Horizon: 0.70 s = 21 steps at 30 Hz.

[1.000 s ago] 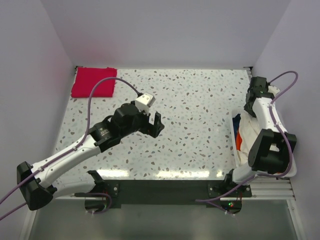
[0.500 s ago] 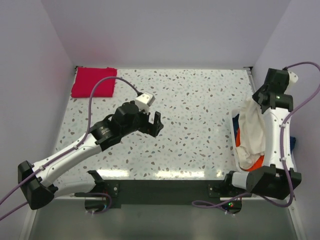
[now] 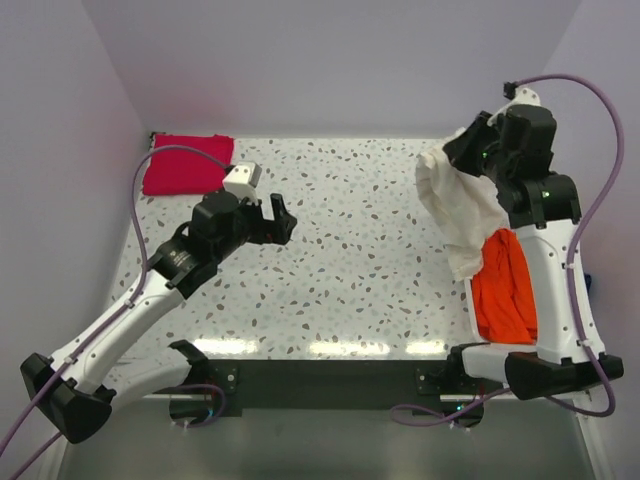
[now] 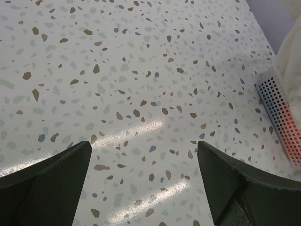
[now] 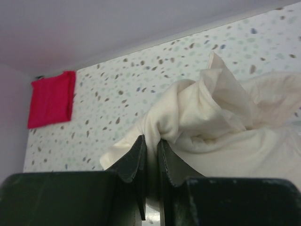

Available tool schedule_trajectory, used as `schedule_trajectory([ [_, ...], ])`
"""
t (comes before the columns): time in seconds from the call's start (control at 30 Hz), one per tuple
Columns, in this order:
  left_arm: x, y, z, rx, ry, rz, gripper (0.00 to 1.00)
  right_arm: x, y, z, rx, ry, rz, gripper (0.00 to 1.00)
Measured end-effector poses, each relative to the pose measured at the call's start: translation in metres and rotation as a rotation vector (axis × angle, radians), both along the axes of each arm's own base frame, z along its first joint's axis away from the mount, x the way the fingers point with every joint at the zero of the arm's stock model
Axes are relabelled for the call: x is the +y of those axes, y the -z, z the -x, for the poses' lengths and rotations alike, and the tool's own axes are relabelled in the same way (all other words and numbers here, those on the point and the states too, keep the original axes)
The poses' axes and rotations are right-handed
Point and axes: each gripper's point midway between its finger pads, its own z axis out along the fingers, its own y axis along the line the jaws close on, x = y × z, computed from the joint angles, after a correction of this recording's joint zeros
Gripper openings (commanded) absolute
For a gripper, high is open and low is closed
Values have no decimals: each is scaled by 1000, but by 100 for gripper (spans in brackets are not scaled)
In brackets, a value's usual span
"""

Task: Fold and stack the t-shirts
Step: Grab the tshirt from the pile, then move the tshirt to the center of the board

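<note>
1. Over the table's (image 3: 370,260) right side, my right gripper (image 5: 150,146) is pinched tight on the cream tee (image 3: 462,205), which hangs bunched above the orange tee (image 3: 503,285).
2. My left gripper (image 4: 143,155): fingers spread wide over the speckled top, ctr-left.
3. Folded red tee (image 3: 187,163) lies at far-left corner.

I have the cream t-shirt (image 3: 458,205) held up at about two o'clock. It is bunched and wrinkled, with one fold pinched between the closed fingers of the right gripper (image 5: 151,143) and the rest hanging loose. Just below it, at about four o'clock, I see the orange t-shirt (image 3: 503,288), crumpled, its upper edge hidden under the cream cloth. The red t-shirt (image 3: 187,163) lies folded flat in a neat rectangle far off at ten o'clock, well apart from the other two.
</note>
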Motion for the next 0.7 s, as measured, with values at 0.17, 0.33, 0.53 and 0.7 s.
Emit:
schedule_trajectory([
  [0.17, 13, -3, -5, -5, -50, 12, 100, 85, -14, -1, -39, -229, -36, 1],
  [0.33, 30, -2, -13, -6, -112, 17, 100, 175, -14, -4, -33, -429, -47, 1],
  [0.53, 42, -3, -18, -5, -152, 24, 100, 249, 5, -9, 23, -564, -51, 2],
  [0.7, 44, 11, -18, 29, -166, 25, 100, 249, 33, -30, 75, -515, -31, 6],
])
